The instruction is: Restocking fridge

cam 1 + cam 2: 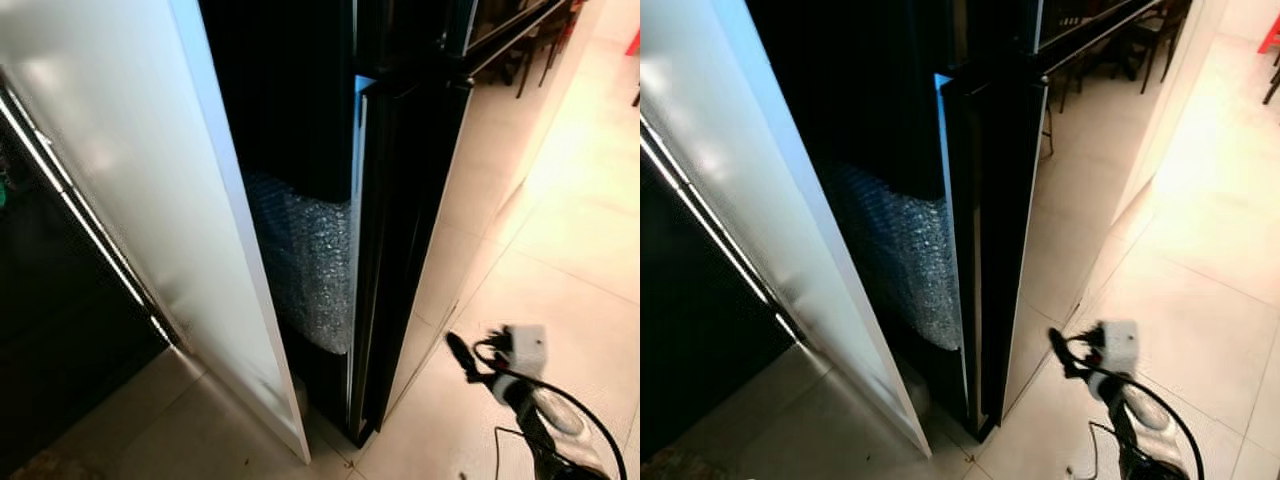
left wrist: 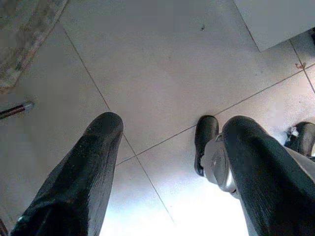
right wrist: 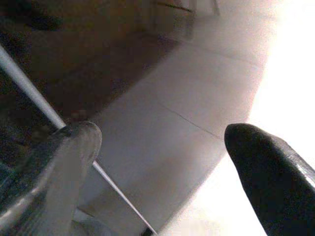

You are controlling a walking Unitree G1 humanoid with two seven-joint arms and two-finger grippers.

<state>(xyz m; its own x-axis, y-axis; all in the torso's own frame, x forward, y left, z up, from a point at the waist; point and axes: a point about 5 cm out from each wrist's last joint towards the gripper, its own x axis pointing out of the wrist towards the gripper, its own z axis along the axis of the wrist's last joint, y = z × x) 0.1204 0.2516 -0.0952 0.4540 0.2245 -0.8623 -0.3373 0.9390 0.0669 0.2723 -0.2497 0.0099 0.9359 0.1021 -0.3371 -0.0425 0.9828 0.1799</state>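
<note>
Pale tiled floor (image 1: 560, 250) spreads wide and bare to the right of the fridge. The right end effector (image 3: 162, 162) hangs low over it, fingers spread and released, near the foot of the black fridge door (image 1: 405, 230). That door is shut, with bubble wrap (image 1: 305, 265) in the gap beside the white door (image 1: 130, 190). The left end effector (image 2: 167, 162) hangs released over tile, grasping nothing.

Black fridge (image 1: 410, 200) stands shut beside open white door (image 1: 130, 200).
</note>
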